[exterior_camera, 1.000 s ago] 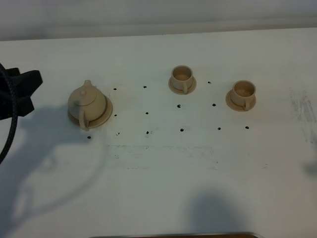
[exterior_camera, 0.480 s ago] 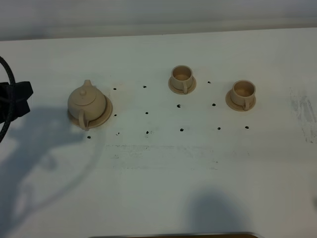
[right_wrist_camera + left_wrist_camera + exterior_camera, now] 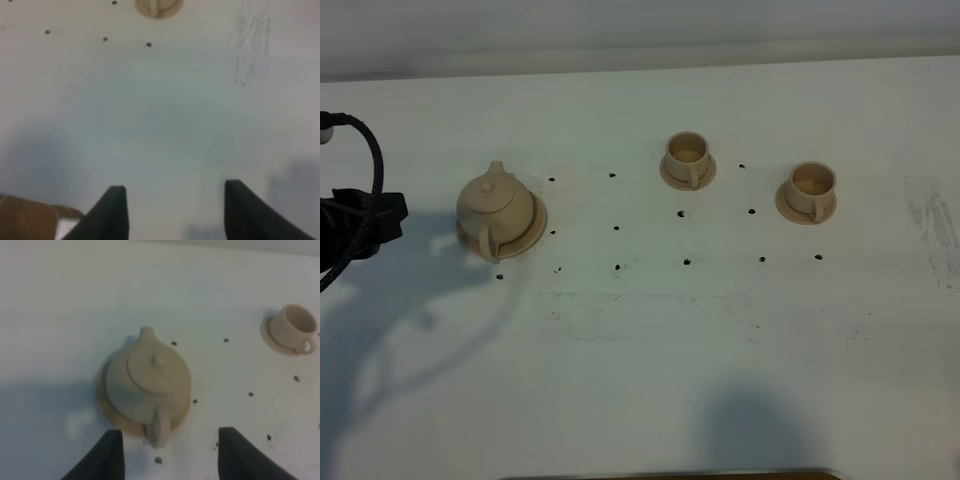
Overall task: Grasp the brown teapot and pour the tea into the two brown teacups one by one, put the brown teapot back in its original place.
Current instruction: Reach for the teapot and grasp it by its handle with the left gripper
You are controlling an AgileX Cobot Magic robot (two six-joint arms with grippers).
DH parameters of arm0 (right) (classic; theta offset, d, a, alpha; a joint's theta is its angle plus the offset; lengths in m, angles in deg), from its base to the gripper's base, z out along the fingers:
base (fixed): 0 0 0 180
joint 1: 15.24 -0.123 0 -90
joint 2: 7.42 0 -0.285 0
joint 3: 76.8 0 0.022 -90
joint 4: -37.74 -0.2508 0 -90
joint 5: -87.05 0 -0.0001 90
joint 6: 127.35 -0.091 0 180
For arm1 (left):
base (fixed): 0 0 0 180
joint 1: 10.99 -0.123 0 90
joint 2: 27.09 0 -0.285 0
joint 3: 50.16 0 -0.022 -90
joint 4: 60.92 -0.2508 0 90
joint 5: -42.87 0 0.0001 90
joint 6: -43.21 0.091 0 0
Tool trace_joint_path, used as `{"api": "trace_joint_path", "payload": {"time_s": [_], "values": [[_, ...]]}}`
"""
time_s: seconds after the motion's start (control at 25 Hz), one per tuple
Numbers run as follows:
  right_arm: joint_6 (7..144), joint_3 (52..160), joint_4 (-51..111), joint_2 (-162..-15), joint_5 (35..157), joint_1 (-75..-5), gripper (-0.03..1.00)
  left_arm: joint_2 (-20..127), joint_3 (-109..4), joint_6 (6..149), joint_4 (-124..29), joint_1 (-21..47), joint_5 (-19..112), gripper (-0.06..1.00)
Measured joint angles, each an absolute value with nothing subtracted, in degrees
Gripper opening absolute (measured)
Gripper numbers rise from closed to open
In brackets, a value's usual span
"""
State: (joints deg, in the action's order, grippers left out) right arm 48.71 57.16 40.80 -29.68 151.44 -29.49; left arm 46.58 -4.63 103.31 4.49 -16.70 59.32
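Left wrist — brown teapot [image 3: 150, 385] just beyond parted jaws.

teapot [image 3: 496, 206] handle side unobstructed, two teacups [image 3: 687, 153] well apart, open table [image 3: 640, 350] between

**Black Arms, Black Fingers**

The left arm [image 3: 362, 225] shows at nine o'clock in the high view. It is a black, blocky lump. A thick black cable [image 3: 378, 170] curls over it in a loop. The left pincer [image 3: 170, 435] has two flat black fingers [image 3: 111, 456] with slanted tips. The right pincer [image 3: 175, 189] looks just the same, black and plain.
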Motion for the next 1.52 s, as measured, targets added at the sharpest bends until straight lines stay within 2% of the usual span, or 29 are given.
{"api": "trace_joint_path", "payload": {"time_s": [0.64, 1.04, 1.4, 1.52], "values": [[48.3, 56.0, 43.7, -23.4, 151.0, -29.5, 0.36, 54.0, -5.2, 103.4, 8.0, -16.4, 59.9, 0.49], [48.3, 56.0, 43.8, -23.4, 151.0, -29.5, 0.30, 60.2, -6.6, 103.4, 7.8, -9.2, 57.2, 0.41], [48.3, 56.0, 43.8, -23.4, 151.0, -29.5, 0.24, 60.4, -7.0, 103.3, 6.6, -4.7, 56.6, 0.40], [48.3, 56.0, 43.8, -23.4, 151.0, -29.5, 0.24, 60.4, -7.2, 99.3, 2.5, -4.2, 56.2, 0.40]]}}
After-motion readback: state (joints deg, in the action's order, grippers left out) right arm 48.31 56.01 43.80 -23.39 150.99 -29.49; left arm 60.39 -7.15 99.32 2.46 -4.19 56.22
